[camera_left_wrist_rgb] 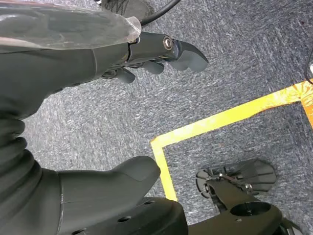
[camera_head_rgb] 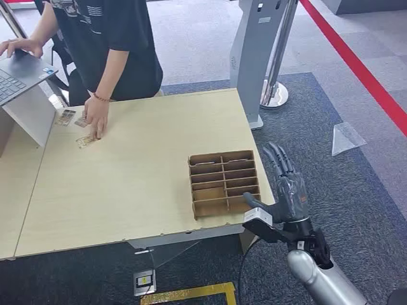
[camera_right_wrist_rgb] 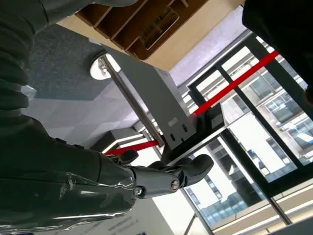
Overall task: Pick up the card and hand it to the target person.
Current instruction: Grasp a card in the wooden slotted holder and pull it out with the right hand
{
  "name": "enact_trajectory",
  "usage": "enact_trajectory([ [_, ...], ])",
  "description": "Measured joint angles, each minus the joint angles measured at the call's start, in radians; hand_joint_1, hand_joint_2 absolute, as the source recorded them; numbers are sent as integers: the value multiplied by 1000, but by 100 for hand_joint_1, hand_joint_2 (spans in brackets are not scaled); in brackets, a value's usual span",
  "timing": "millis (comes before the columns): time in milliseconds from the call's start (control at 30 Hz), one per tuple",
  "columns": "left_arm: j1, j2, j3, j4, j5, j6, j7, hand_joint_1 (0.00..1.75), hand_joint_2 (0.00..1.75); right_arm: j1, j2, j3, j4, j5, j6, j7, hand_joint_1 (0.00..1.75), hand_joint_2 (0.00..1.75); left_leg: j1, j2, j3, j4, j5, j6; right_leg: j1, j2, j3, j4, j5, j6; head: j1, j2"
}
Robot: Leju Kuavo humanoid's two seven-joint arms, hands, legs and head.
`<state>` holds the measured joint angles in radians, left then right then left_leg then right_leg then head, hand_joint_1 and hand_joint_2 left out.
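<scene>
Small cards [camera_head_rgb: 85,141] lie at the table's far left corner, and a person's hand [camera_head_rgb: 96,115] rests on them. My right hand [camera_head_rgb: 287,184] is raised beside the table's right front corner, fingers spread and pointing up, holding nothing. It stands just right of a brown cardboard slotted tray [camera_head_rgb: 224,182]. In the right wrist view the right hand [camera_right_wrist_rgb: 110,181] is empty, and a card-like piece [camera_right_wrist_rgb: 158,27] shows in one slot of the tray. My left hand [camera_left_wrist_rgb: 55,73] hangs over the grey carpet with its fingers apart and nothing in it.
The person [camera_head_rgb: 110,44] stands behind the wooden table [camera_head_rgb: 134,184]. A laptop [camera_head_rgb: 21,73] sits on a stand at the far left. A grey kiosk post [camera_head_rgb: 252,57] rises behind the table's right corner. Yellow tape [camera_head_rgb: 192,293] marks the floor, and a red barrier belt is stretched above it.
</scene>
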<state>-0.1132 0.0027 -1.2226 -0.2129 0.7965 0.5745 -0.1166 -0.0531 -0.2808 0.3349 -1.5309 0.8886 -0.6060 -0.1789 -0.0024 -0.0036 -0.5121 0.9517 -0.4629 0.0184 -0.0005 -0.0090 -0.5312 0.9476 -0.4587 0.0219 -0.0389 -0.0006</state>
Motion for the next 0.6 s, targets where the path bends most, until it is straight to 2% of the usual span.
enact_trajectory([
  [367, 0, 0, 0, 0, 0, 0, 11, 0, 175, 0, 1, 1, 3, 5, 1, -5, 0, 175, 0, 0, 0, 0, 0, 0, 0, 0, 0, 0, 0, 0, 0, 0],
  [600, 0, 0, 0, 0, -4, -2, 15, 0, 175, -21, 2, 4, 21, 230, 95, 100, 0, 175, 0, 0, 0, 0, 0, 0, 0, 0, 0, 0, 0, 0, 0, 0],
])
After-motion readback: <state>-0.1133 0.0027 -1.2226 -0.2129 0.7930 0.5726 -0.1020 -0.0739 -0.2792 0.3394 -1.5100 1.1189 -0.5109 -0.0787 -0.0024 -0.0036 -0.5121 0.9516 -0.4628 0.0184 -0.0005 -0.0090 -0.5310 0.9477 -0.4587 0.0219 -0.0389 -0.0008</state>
